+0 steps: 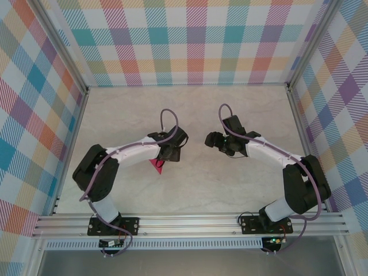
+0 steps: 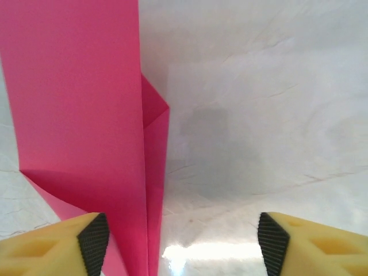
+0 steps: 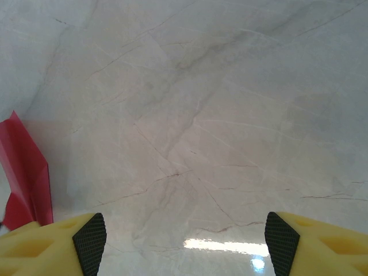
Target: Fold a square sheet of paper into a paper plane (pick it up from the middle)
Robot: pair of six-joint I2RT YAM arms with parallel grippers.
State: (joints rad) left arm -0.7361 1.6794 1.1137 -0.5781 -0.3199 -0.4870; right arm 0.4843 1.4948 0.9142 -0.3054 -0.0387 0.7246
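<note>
The magenta-pink sheet of paper (image 2: 80, 115) is folded into a long narrow shape with a centre crease and a small triangular flap. It lies on the pale marble table (image 1: 195, 115). In the top view one pointed pink end (image 1: 156, 164) sticks out from under the left arm. My left gripper (image 2: 183, 241) hangs open just above it; the paper runs down beside the left finger (image 2: 92, 241) and nothing is clamped. From above, the left gripper (image 1: 171, 150) sits over the paper. My right gripper (image 3: 185, 241) is open over bare table, with the paper (image 3: 23, 172) at its far left. The right gripper (image 1: 216, 141) stands apart from it.
Plaid walls (image 1: 195, 40) close in the table at the back and both sides, with metal rails (image 1: 190, 221) along the front edge. The arm bases (image 1: 112, 225) stand at the near edge. Bare marble lies between and behind the two grippers.
</note>
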